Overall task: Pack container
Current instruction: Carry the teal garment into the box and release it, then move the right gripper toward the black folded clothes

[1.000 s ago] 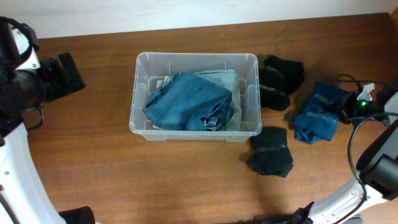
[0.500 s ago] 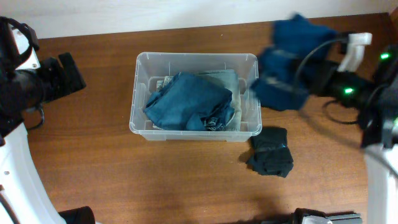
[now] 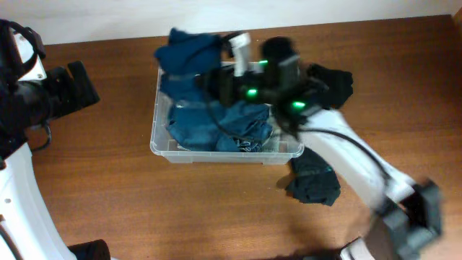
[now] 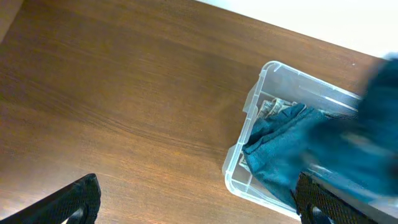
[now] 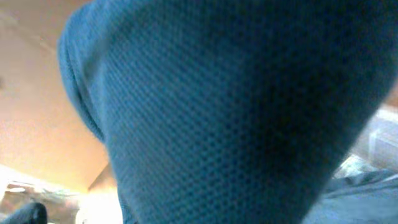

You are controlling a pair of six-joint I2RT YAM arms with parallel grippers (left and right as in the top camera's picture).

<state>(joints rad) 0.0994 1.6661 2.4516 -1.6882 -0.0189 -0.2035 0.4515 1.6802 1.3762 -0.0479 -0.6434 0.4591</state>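
The clear plastic container stands mid-table with folded blue jeans and a pale cloth inside. My right gripper reaches over the middle of its back edge, shut on a blue garment that hangs above the rim. The garment fills the right wrist view and hides the fingers there. My left gripper is open and empty over bare table left of the container. It shows at the left edge in the overhead view.
A black garment lies on the table by the container's front right corner. Another black garment lies to the right of the container, partly under the right arm. A white wall borders the table's far edge.
My right arm has lifted the blue garment from the table's right side and swung it left over the container. The left arm has not moved.
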